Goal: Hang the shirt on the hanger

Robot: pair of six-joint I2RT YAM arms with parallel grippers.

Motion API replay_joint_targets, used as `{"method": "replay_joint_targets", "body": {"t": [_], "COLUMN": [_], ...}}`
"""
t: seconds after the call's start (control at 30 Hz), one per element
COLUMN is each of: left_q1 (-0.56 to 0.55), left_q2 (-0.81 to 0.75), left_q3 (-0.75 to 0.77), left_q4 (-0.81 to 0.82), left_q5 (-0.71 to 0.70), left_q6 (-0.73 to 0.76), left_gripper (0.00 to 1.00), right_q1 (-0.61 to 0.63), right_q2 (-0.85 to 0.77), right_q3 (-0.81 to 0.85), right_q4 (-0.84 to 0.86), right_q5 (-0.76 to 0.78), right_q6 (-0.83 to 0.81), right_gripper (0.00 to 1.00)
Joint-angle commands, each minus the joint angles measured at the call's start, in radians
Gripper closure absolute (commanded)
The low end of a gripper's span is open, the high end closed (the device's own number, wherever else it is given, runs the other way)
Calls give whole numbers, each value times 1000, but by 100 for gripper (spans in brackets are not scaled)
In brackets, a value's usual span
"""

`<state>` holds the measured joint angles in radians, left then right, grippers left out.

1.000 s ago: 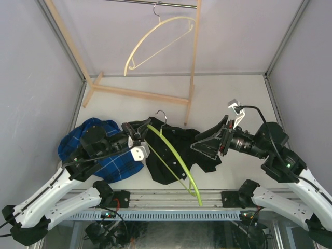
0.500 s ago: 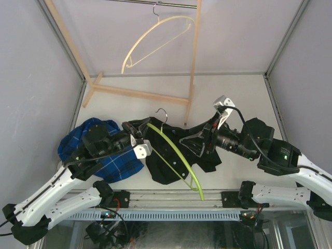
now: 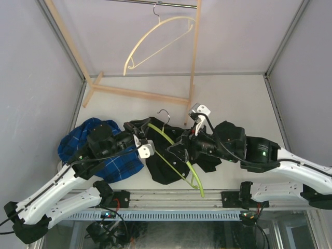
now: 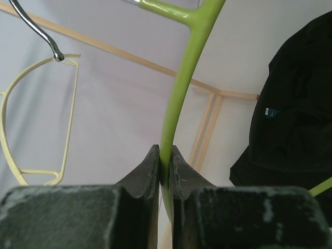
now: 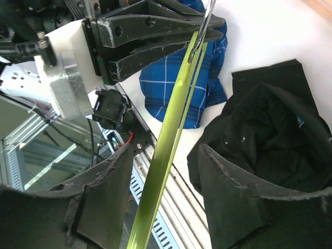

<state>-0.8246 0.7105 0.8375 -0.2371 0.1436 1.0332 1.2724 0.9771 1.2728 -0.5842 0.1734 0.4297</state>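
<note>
Shirt (image 3: 155, 174) lies heaped on the table (image 3: 233, 98), none of it threaded onto the hanger (image 4: 179, 88). Left claw (image 4: 165, 168) clamps the hanger; right claw (image 5: 166, 150) straddles its bar, jaws apart.

The left arm (image 3: 49, 187) and the right arm (image 3: 300, 167) have white shells, black joints and thin black cables.

Plain grey walls (image 3: 31, 62) stand around a white desk (image 3: 233, 98), and at the back a wooden frame (image 3: 194, 62) holds a pale yellow hanger (image 3: 147, 33) on a metal rail (image 3: 155, 3).
</note>
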Motion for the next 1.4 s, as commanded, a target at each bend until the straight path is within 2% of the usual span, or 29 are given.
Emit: {"method": "replay_joint_targets", "body": {"t": [0.0, 0.3, 0.57, 0.63, 0.77, 1.0, 1.13, 1.23, 1.37], "left_q1": [-5, -6, -5, -5, -5, -4, -5, -4, -4], "left_q2": [-14, -13, -25, -30, -52, -117, -157, -195, -245], "left_q3": [-21, -33, -44, -53, -78, -72, -52, -67, -83], "left_q4": [54, 58, 58, 73, 151, 187, 180, 177, 145], "left_q5": [-6, 5, 9, 11, 9, 12, -37, -81, -246], "left_q6": [19, 25, 31, 24, -28, -186, -403, -587, -893], "left_gripper": [100, 100, 98, 90, 67, 33, 10, 1, 0], "right_q1": [10, -1, -39, -48, -63, -160, -243, -323, -402], "right_q2": [31, 117, 147, 148, 144, 68, -17, -86, -174], "right_q3": [37, 56, 74, 75, 60, -28, -114, -199, -292], "right_q4": [11, 43, 39, 40, 48, 76, 96, 145, 185], "right_q5": [34, 61, 51, 43, 29, 18, 26, -9, -59], "right_q6": [9, -14, -18, -22, -49, -76, -92, -112, -147], "right_gripper": [49, 57, 78, 85, 100, 100, 100, 100, 100]}}
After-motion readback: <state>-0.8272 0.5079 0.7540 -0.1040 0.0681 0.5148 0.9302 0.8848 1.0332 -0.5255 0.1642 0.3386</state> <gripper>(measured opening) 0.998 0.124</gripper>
